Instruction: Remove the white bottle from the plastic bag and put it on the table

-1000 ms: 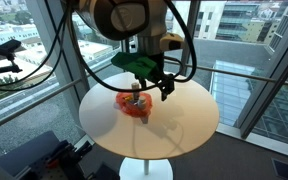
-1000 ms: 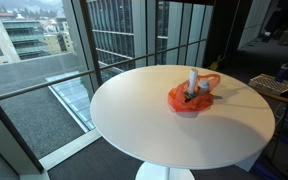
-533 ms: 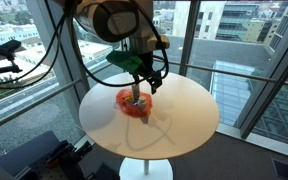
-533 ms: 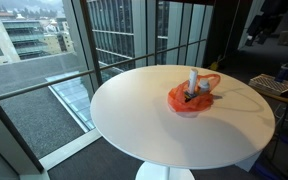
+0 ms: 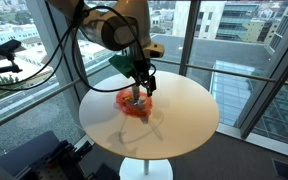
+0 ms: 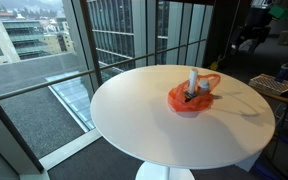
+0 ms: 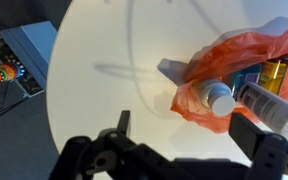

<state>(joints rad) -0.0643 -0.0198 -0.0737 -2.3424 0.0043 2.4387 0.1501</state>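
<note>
Gripper (image 5: 141,85) slid in from side, ended right above bag (image 5: 134,107). Jaws wide apart, holding nothing. Bottle (image 6: 193,80) stayed in orange bag, standing up, top poking out. Wrist view showed its cap just past gripper. Bag sat in same spot on table (image 5: 189,125), not moved.

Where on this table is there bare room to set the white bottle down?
Almost the whole round table is bare, the widest stretch lying between the orange bag and the window-side edge. Only the bag, holding the white bottle, is crowded.
</note>
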